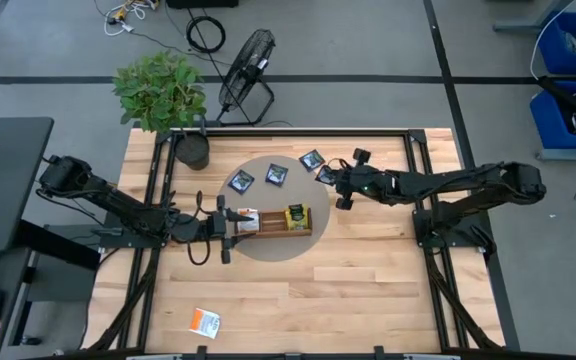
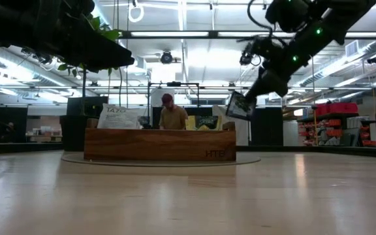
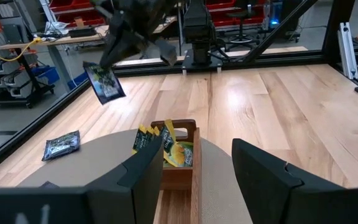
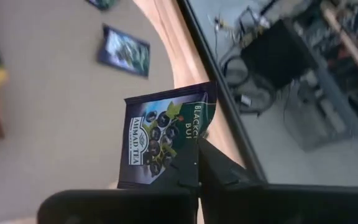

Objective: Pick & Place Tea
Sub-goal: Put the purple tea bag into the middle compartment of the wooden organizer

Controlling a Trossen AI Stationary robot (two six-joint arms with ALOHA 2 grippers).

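A navy tea sachet (image 4: 160,140) hangs in the air over the far right of the grey round mat (image 1: 268,250), with my right gripper (image 1: 330,178) shut on it. Three more navy sachets (image 1: 241,181) (image 1: 276,175) (image 1: 312,159) lie flat on the mat. The wooden tray (image 1: 273,222) on the mat holds upright yellow-green sachets (image 3: 166,146) and orange-and-white ones (image 1: 248,218). My left gripper (image 3: 197,180) stands open at the tray's left end, both fingers held well above it. One orange sachet (image 1: 205,321) lies near the table's front edge. My right gripper pinches the navy sachet between its two fingers (image 4: 219,171) at one edge, close to a corner (image 4: 190,158). The fingers slant downward from the table's right side. The sachet is lifted clear of the mat and hangs tilted below the fingertips (image 2: 240,104).
A potted plant (image 1: 163,95) stands at the table's far left corner, and a fan (image 1: 246,70) sits on the floor beyond the far edge. Bare wood lies in front of the mat. A person (image 2: 172,114) sits in the room behind the table.
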